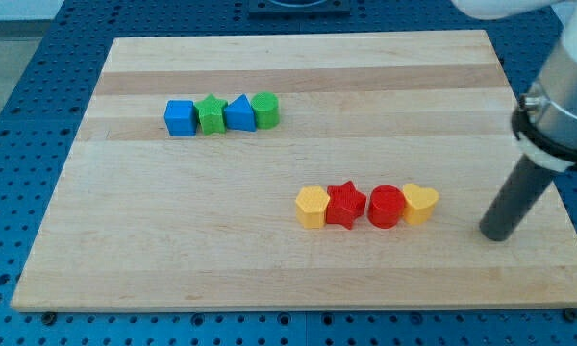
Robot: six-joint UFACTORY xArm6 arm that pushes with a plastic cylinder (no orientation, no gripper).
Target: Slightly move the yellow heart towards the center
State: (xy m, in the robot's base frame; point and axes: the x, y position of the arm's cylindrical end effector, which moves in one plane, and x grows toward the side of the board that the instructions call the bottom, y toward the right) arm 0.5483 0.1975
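camera view: yellow heart (420, 204) sits at the right end of the near row, touching the red cylinder (386, 207). my tip (496, 234), a bare rod with nothing to open or close, stands right of it, apart. risk: a leftward push drives the whole row.

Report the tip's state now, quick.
My tip: no gripper, holding nothing; on the board, apart from the yellow heart, to its right in the view.
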